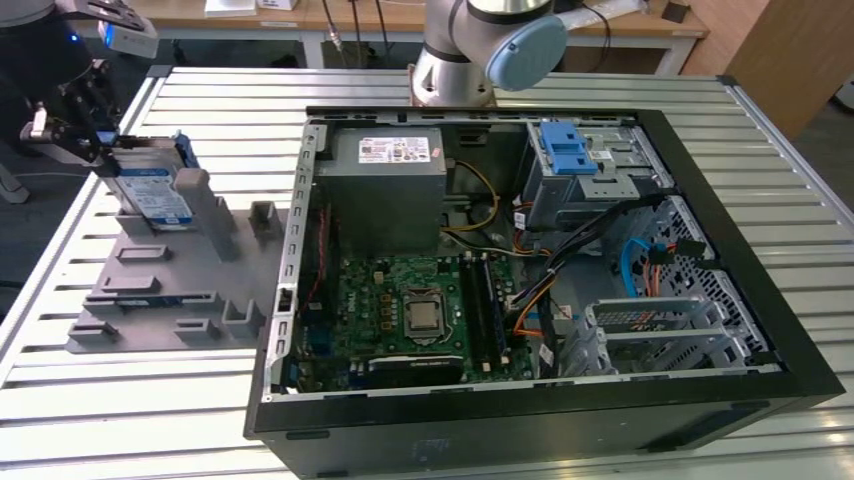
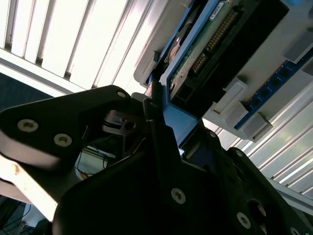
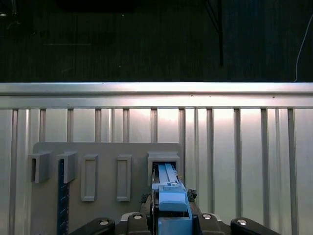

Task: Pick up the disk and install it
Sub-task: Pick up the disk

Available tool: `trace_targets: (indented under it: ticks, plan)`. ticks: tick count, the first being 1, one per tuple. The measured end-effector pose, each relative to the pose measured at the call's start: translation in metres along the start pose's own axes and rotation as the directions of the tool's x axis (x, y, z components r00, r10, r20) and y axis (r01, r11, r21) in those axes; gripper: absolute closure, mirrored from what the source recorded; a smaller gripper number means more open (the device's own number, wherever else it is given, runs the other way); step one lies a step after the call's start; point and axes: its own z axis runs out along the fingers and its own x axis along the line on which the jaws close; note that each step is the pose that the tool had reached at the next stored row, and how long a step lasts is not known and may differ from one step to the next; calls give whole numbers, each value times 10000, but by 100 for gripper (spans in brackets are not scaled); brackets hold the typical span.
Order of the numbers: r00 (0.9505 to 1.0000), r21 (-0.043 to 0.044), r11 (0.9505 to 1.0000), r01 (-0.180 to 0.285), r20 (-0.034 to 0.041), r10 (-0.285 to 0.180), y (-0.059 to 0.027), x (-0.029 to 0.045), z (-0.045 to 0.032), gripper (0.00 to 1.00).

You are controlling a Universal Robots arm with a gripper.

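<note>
Presently, we list the holdings from the exterior view's left to its right.

1. Gripper (image 1: 96, 150): black, at ten o'clock in the exterior view. Its fingers (image 2: 155, 122) are clamped on the blue carrier at one end of the disk (image 1: 150, 190).

2. Disk: a flat silver-metal rectangle with a white-and-blue label and a blue plastic frame. It stands on edge. Its long axis slants from the gripper at eleven o'clock down towards five o'clock, with the lower end in a pocket of the fixture (image 1: 160, 300). In the first wrist view its thin edge (image 3: 168, 188) runs from the gripper straight into that pocket.

3. Fixture: a matt grey slab with upright rectangular pockets. One pocket holds the disk and another holds a thin blue strip (image 3: 61, 196).

4. Table (image 1: 134, 420): ribbed pale metal slats that carry the fixture and the case.

5. Computer case (image 1: 534, 425): black, lying open at three o'clock from the fixture. Inside we find:
   - a grey metal box (image 1: 387, 170) with a white sticker, at eleven o'clock
   - a green circuit board (image 1: 400, 310), at seven o'clock
   - a grey cage with a blue latch (image 1: 581, 155), at one o'clock
   - a perforated metal cage (image 1: 661, 335), at five o'clock
   - loose cables (image 1: 534, 280) between these items
</note>
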Motion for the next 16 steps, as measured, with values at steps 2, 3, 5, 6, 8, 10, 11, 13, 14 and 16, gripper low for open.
trace_targets:
  ticks: [2, 3, 5, 6, 8, 10, 11, 13, 14, 16]
  plan:
    - [10000, 2, 10000, -5, 1, 5, 0, 0, 2, 62]
    - [10000, 2, 10000, -7, 1, 7, 0, 0, 2, 62]
    - [10000, 4, 10000, -7, 2, 7, 0, -3, 3, 56]
    - [10000, 3, 10000, -7, 1, 7, -1, -5, 3, 57]
    - [10000, 2, 10000, -7, -2, 7, -1, -8, 2, 64]
    - [10000, 2, 10000, -6, -5, 6, -1, -11, 2, 64]
    - [10000, 2, 10000, -7, -7, 7, -1, -13, 1, 64]
    - [10000, 8, 10000, -7, -7, 7, -1, -15, -1, 64]
    - [10000, 11, 10000, -6, -6, 6, -1, -16, -4, 64]
    - [10000, 14, 10000, -6, -6, 6, -1, -16, -11, 64]
